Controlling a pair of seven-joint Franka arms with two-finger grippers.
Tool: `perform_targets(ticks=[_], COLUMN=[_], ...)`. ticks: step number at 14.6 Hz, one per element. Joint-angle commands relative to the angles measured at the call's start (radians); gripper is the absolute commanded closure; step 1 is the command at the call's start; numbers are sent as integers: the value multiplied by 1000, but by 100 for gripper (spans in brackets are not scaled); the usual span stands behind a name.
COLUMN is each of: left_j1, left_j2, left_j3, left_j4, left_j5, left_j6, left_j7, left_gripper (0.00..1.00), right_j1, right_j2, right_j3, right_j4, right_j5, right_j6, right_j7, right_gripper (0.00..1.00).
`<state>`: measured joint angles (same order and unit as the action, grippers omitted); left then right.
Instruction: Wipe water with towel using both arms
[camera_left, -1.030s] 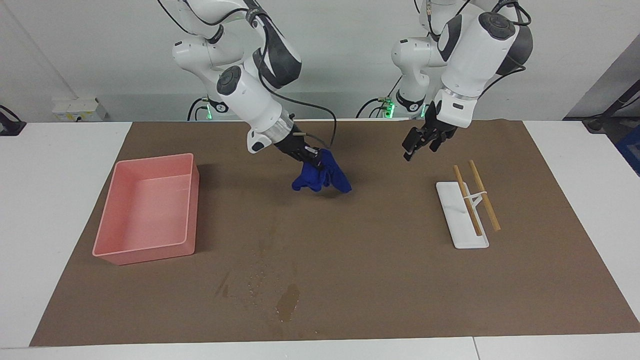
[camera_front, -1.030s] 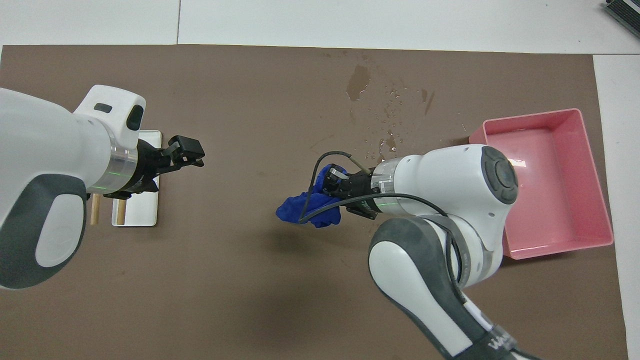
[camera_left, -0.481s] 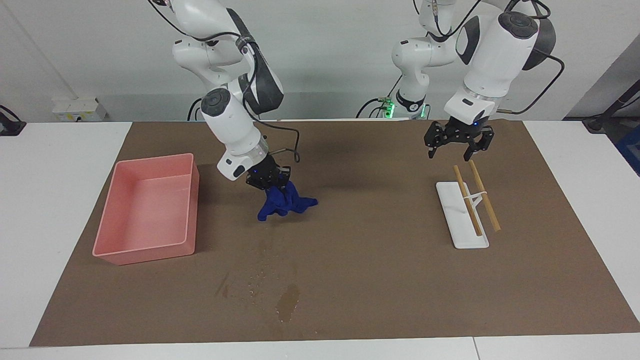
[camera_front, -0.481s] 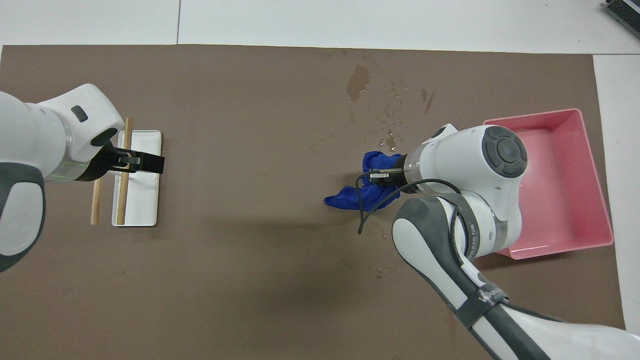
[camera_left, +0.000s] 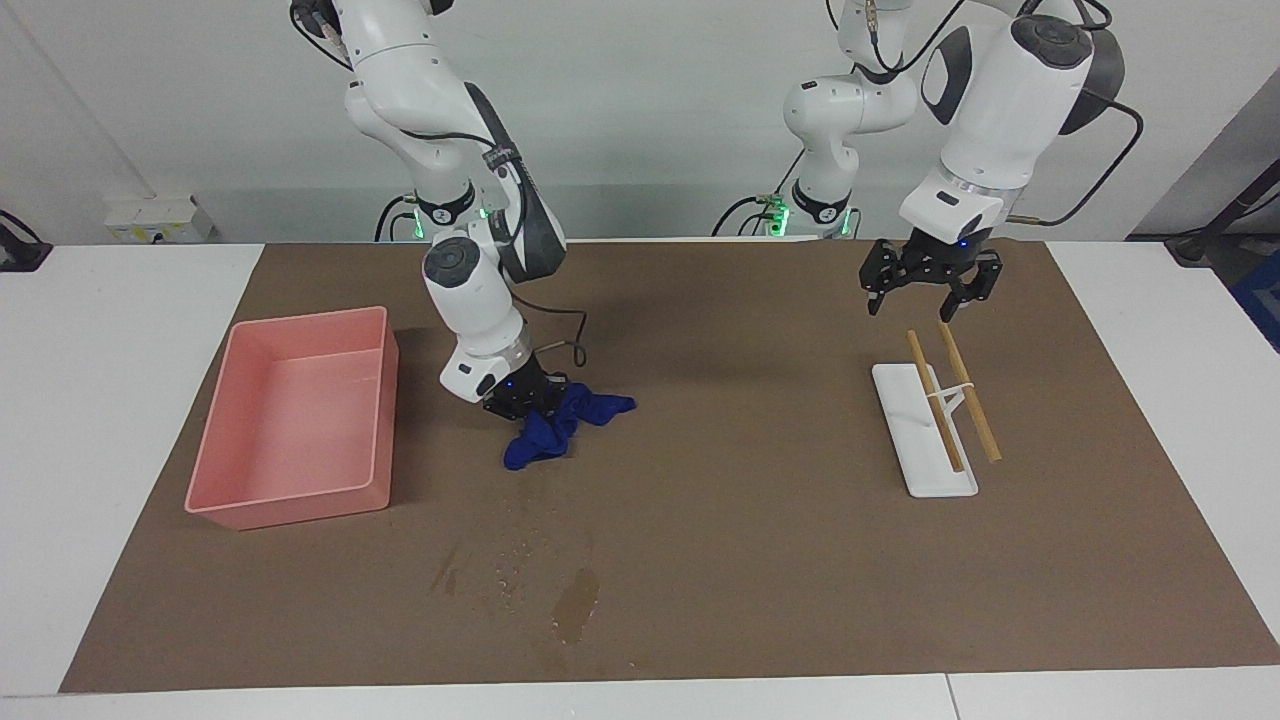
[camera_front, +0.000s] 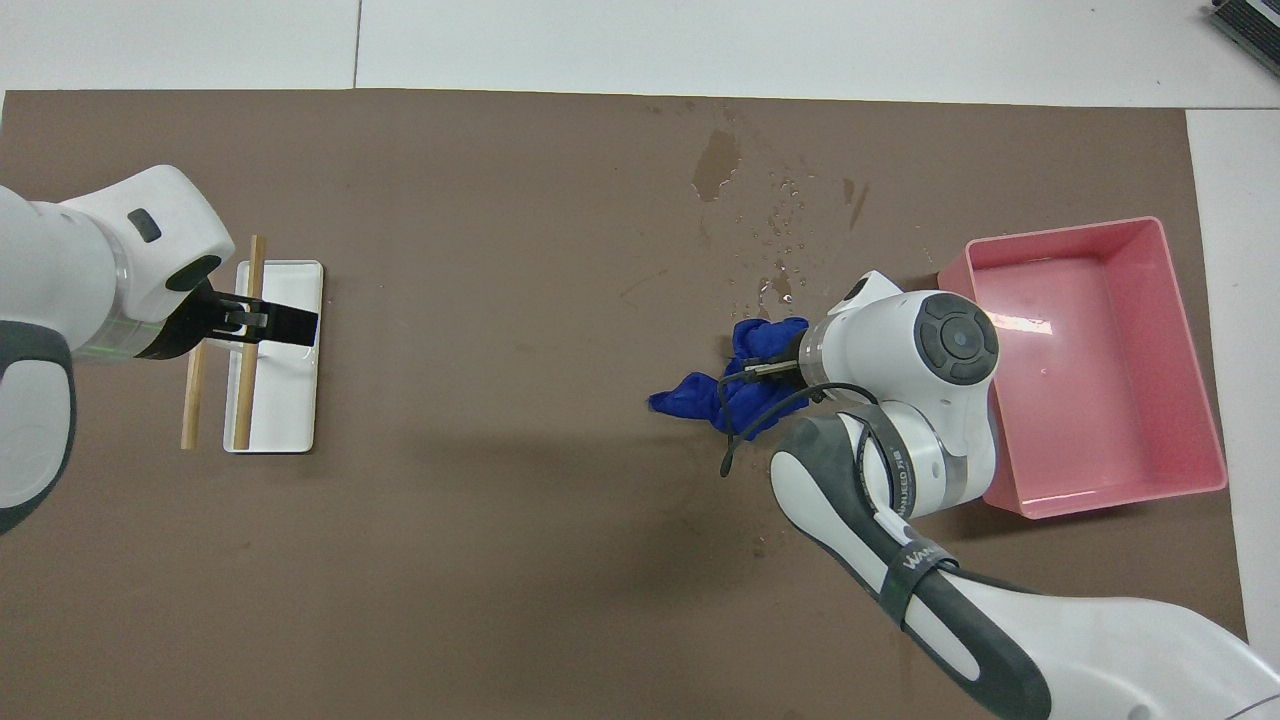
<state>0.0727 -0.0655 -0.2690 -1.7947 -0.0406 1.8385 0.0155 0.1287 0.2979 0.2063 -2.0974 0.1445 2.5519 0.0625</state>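
1. My right gripper is clenched on the towel, which now rests on the mat beside the pink bin. A second ago I held it up in the air over the middle of the mat; since then I have swung it toward the bin and lowered it.
2. The water lies farther from me than the towel, with scattered drops reaching up to the towel's edge. My judgement: the cloth is down and placed to begin the wipe outward through the drops; no wet area looks cleared yet.
3. My left gripper hangs released, holding nothing, over the mat near the white tray with its two sticks. It has turned and drawn back toward that tray and waits.
4. Writing: white lettering shows on the dark band of my right arm in the overhead view; I cannot read it with confidence. No other labels are legible.
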Motion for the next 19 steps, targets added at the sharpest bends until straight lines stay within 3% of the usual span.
perform_targets(ticks=[1, 5, 9, 11, 15, 19], left_j1=[12, -34, -206, -218, -244, -248], left_j2=[47, 50, 105, 119, 112, 63], left_j3=[-3, 46, 255, 264, 267, 324], left_j4=[121, 184, 308, 348, 345, 292], left_j5=[21, 83, 65, 51, 48, 7], left_j6=[-108, -192, -315, -341, -358, -361], left_j7=[14, 27, 67, 77, 81, 83], left_gripper=[0, 0, 0, 0, 0, 0], right_j1=[-58, -58, -60, -72, -101, -118], right_j2=[96, 196, 291, 331, 368, 423], right_j3=[8, 8, 10, 8, 12, 12], right_j4=[78, 198, 333, 388, 453, 542], right_j5=[-87, -144, -233, -282, -400, -418], right_j6=[39, 40, 40, 40, 37, 37], right_j7=[-50, -50, -53, -55, -56, -138], right_gripper=[100, 100, 100, 100, 100, 100])
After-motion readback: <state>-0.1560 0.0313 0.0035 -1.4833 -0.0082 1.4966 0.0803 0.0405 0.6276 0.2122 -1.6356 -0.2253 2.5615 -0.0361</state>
